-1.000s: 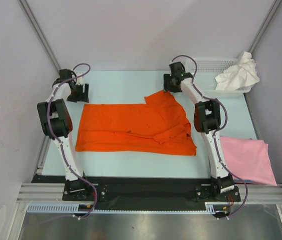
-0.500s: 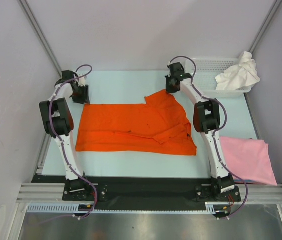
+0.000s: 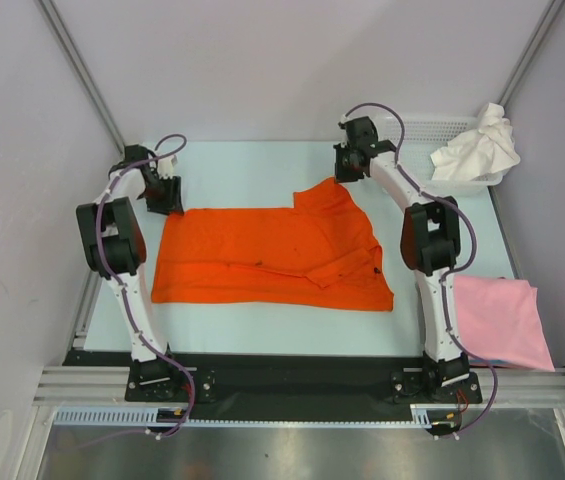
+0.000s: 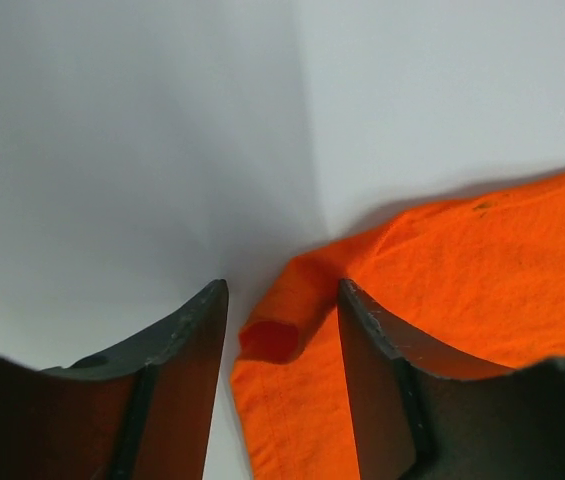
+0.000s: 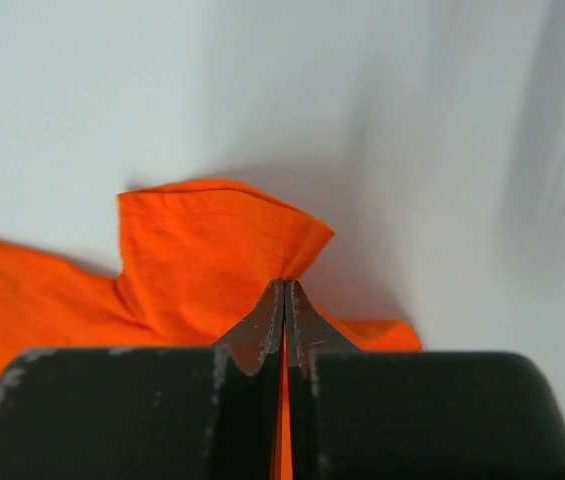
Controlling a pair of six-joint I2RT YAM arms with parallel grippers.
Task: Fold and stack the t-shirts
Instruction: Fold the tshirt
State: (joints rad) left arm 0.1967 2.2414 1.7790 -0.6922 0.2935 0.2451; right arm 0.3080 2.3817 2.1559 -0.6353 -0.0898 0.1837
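My right gripper (image 5: 284, 288) pinches the orange t-shirt (image 3: 262, 255) at its far edge for the fold; my left gripper (image 4: 282, 290) gapes astride the far-left corner, gripping nothing

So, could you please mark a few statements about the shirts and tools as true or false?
1. The right tool is shut on the orange shirt. True.
2. The left tool is shut. False: it is open at a corner of the shirt.
3. The white shirt lies in the basket. True.
4. The pink shirt lies on the orange one. False: it lies apart, at the near right.
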